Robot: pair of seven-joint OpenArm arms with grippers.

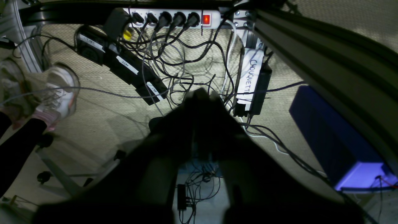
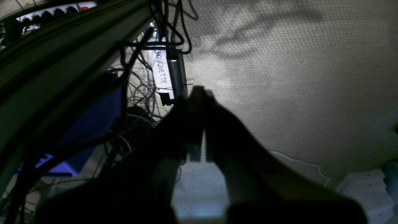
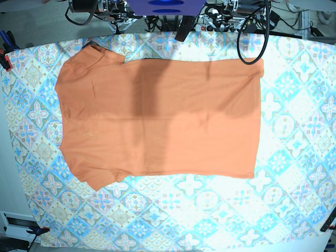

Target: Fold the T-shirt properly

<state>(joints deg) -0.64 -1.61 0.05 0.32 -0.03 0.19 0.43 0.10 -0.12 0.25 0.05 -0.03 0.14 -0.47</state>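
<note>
A blue-and-beige patterned tablecloth (image 3: 294,173) fills nearly the whole base view, its tile-like motifs stopping short of the top and left edges. On it lies the plain orange short-sleeved T-shirt (image 3: 157,126), spread flat and unfolded across the middle and upper part of the frame, lying sideways: its sleeves reach to the upper left and lower left, and its straight hem runs down the right side. A darker shadow band crosses the fabric in its upper middle. Neither arm touches the shirt; only dark machine parts and looped black cables show along the top edge of that view.

In the left wrist view, beige woven carpet floor (image 1: 102,121) fills the background under a tangle of dark cables. A dark blue box (image 1: 335,143) sits at the right, a white power strip (image 1: 174,18) with a lit red switch lies along the top, and a white sneaker (image 1: 59,90) shows at the left edge. The left gripper (image 1: 202,95) is a dark silhouette in the centre, its jaws pressed together on nothing.

In the right wrist view, the right gripper (image 2: 199,93) is likewise a dark shape in the centre, jaws pressed together and empty, over the same carpet, with cables at the upper left.
</note>
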